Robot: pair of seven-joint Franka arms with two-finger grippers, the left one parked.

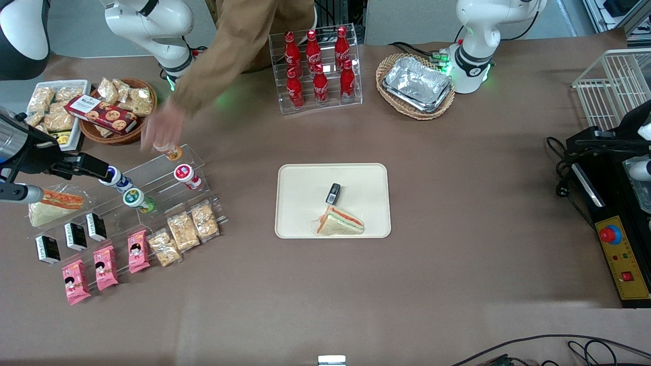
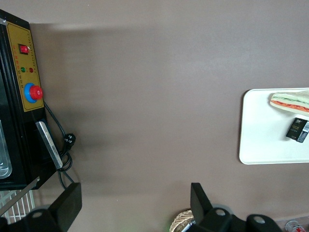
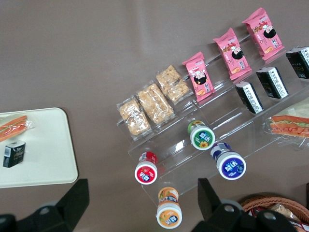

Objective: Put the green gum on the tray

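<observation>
The red bottles (image 1: 318,68) in the clear rack are being shown with white Coca-Cola script (other labels are not being read with certainty). The gripper (image 3: 140,203) is being held above the clear stepped stand (image 3: 193,145), fingers spread wide and nothing being gripped or touched. The green gum (image 3: 201,135) is being kept on that stand, between the red-lidded bottle (image 3: 146,170) and the blue-lidded bottle (image 3: 229,162), well apart from the tray (image 1: 300,203), on which a sandwich (image 1: 339,222) and a small black packet (image 1: 333,193) are resting.
</observation>
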